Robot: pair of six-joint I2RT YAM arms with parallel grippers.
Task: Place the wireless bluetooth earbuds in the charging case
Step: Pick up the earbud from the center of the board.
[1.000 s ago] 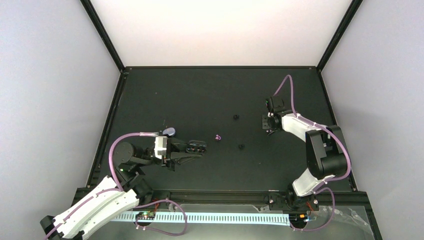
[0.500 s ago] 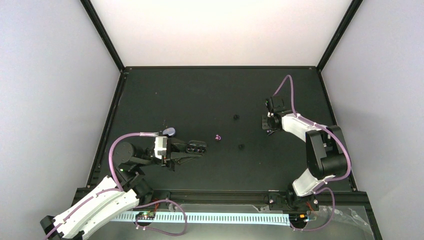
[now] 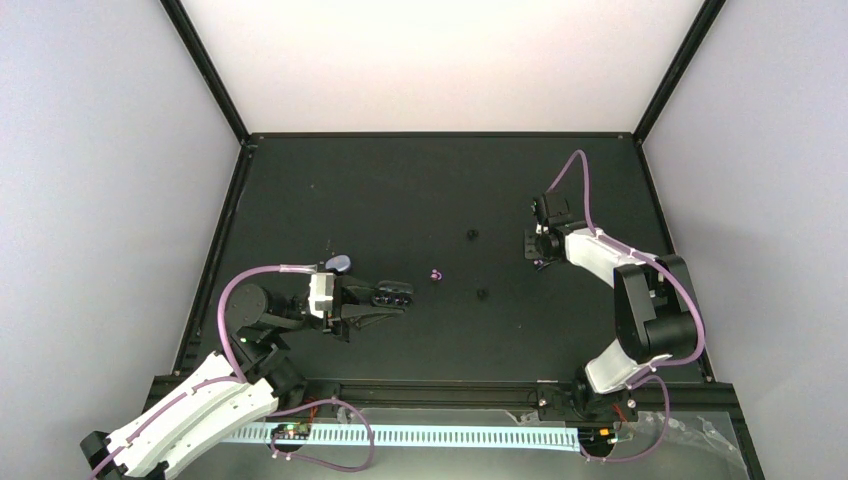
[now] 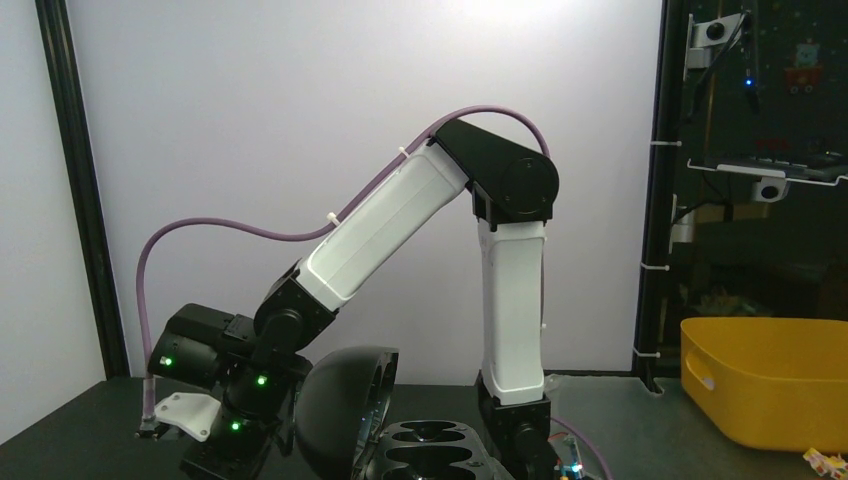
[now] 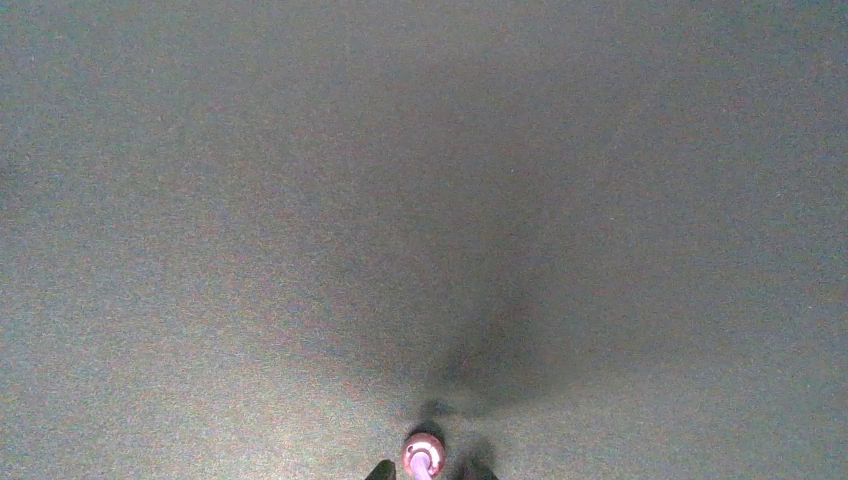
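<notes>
My left gripper (image 3: 396,303) is shut on an open black charging case (image 3: 391,294), held low at the table's left. In the left wrist view the case's lid (image 4: 340,420) stands up and its base (image 4: 430,452) shows empty wells. My right gripper (image 3: 540,257) points down at the table on the right and is shut on a purple-pink earbud (image 5: 423,455), seen between its tips at the bottom edge of the right wrist view. Another purple earbud (image 3: 435,274) lies mid-table. Two black earbuds (image 3: 472,234) (image 3: 483,294) lie near it.
A small purple oval case (image 3: 340,263) lies just behind my left wrist. The black frame rails (image 3: 225,235) border the mat. In the left wrist view the right arm (image 4: 510,300) stands ahead and a yellow bin (image 4: 770,385) sits beyond the table.
My right wrist has shifted very slightly over the mat. The left arm and the loose earbuds have not moved.
</notes>
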